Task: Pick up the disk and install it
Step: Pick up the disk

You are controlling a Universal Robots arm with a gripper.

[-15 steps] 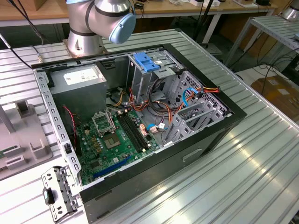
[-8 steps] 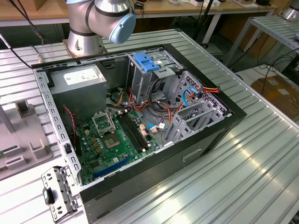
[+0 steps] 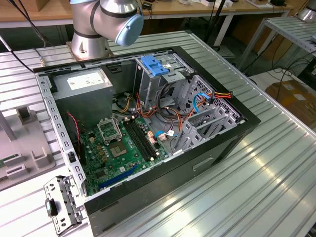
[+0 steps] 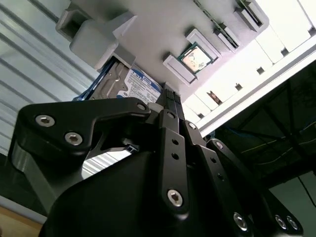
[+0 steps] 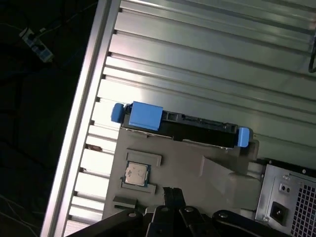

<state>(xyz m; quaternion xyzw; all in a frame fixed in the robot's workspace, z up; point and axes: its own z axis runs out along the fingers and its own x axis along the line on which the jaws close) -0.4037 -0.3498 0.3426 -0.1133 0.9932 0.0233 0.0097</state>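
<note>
- Gripper (image 5: pixel 172 190): fingers pressed together, nothing pinched, over grey holder (image 5: pixel 197 165) in both wrist views.
- Holder sits by table (image 3: pixel 276 163) edge, at the exterior view's left.
- Disk (image 5: pixel 183 126) w/ blue rails sits in holder's edge slot, apart from gripper.
- Open PC case (image 3: pixel 163 128) mid-table, toward the exterior view's right of holder.

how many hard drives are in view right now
1. The disk sits in a slot of the grey holder on the ribbed table, seen in both wrist views. Others may be hidden inside the drive cage of the open computer case in the exterior view.
</note>
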